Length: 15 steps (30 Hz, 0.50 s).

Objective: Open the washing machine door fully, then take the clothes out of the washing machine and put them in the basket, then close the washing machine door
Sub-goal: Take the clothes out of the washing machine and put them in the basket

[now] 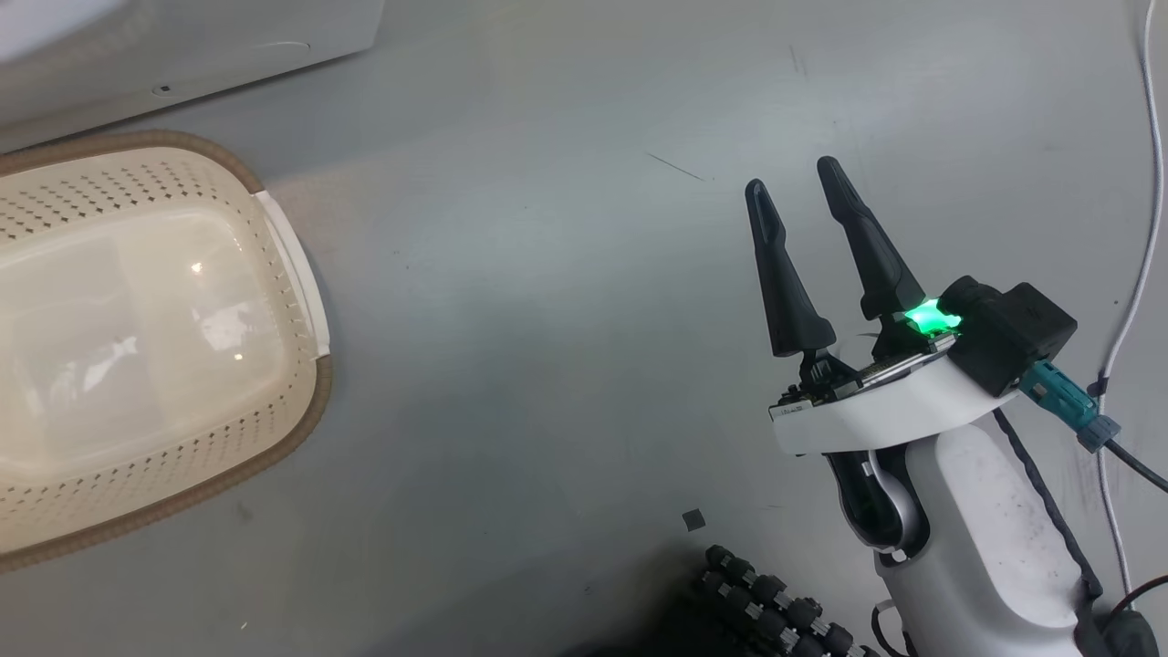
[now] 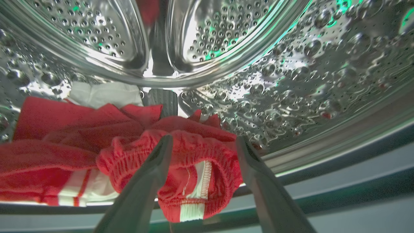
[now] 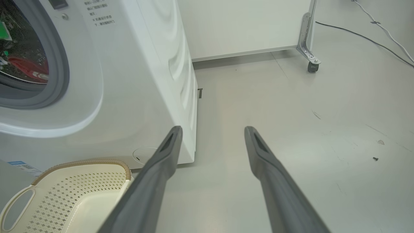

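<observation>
- Left hand (image 2: 204,142) is inside the steel drum (image 2: 323,81). Its two fingers are spread wide, with a bunched red fold with white trim lying between them. Cannot tell whether either finger presses the cloth.
- The clothes (image 2: 64,129) fill the lower left of the left wrist view. They lie on the drum's low side and reach its front edge at the bottom of the frame. A white piece (image 2: 103,94) shows behind them.
- Room to move: the drum wall to the right of the fingers is bare. A ribbed paddle (image 2: 163,102) stands just behind the cloth at centre.
- Right hand (image 1: 793,178), right of centre in the head view, has its fingers spread and grips nothing. It hangs over bare grey floor (image 1: 547,319), well apart from the basket (image 1: 301,274).
- The basket sits at the left edge of the frame, just in front of the washing machine (image 3: 136,81) near its lower front corner. Its glossy bottom is in full sight.
- The grey rubber ring (image 3: 61,64) frames an uncovered opening with red cloth visible inside.
- Count: one machine, one basket, two hands with two fingers each. The red cloth is one heap; the number of pieces cannot be told.
- Around: a white cable (image 1: 1141,274) runs along the right edge. A white panel on a caster (image 3: 312,66) stands behind the machine. A small dark square (image 1: 693,520) lies on the floor.
</observation>
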Available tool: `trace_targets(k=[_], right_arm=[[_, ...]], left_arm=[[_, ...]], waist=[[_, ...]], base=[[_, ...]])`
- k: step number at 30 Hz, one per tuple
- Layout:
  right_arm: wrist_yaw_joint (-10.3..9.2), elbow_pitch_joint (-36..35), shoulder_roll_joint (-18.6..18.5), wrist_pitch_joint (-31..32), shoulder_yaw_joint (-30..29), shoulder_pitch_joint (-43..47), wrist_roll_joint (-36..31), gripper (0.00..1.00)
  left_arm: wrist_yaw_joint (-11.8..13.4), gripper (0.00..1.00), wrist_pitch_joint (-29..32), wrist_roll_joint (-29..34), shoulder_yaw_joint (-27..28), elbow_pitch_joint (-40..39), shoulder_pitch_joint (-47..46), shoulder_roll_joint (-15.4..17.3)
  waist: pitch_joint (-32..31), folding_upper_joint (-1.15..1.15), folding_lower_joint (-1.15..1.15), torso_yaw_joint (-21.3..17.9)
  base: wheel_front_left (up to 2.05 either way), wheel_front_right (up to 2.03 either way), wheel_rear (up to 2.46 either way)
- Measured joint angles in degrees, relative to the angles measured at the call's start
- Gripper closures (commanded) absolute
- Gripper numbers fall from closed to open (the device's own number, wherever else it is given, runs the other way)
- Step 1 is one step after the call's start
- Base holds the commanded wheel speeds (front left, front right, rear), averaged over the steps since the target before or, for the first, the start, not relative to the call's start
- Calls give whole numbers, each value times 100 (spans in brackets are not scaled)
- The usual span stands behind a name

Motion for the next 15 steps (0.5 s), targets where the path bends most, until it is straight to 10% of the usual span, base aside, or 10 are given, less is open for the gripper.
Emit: trace_targets(k=[15], right_arm=[[-45, 9, 11, 0, 99, -126, 142, 0]], left_arm=[[77, 0, 515, 309, -232, 633, -186, 246]], waist=[[238, 0, 0, -187]], base=[[0, 0, 0]])
